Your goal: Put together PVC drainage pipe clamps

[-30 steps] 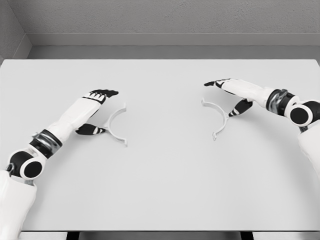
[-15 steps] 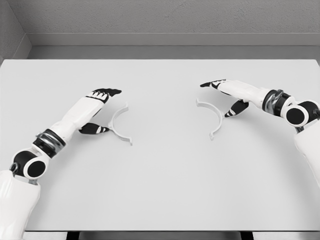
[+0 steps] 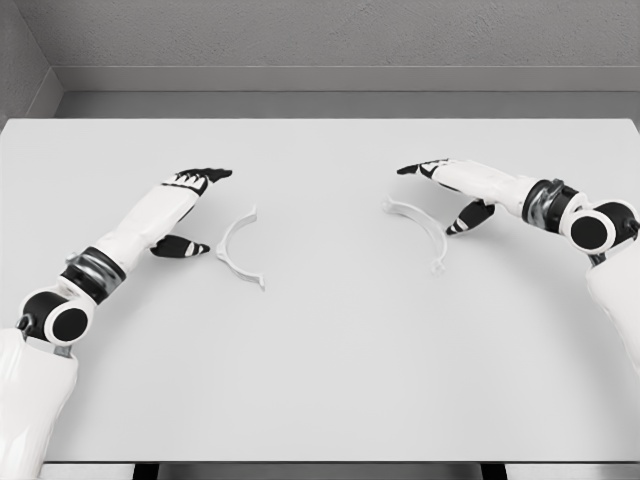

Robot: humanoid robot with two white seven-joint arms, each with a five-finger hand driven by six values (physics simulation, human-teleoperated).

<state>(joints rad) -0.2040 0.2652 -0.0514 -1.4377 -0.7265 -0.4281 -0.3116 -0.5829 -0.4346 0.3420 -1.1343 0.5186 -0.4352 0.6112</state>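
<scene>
Since the earlier frame your left hand (image 3: 185, 210) has drawn back from its clamp half (image 3: 238, 249) while the right hand (image 3: 450, 190) nudged its half (image 3: 420, 222) leftward, and both hands are spread, holding nothing, the 2 halves lying well apart on the worktop (image 3: 320, 360).

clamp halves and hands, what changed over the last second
The left hand drew back leftward off the left clamp half, which now lies free, barely shifted. The right clamp half slid left and turned as the right hand pushed inward behind it. The halves remain well apart on the table; neither is gripped.
</scene>
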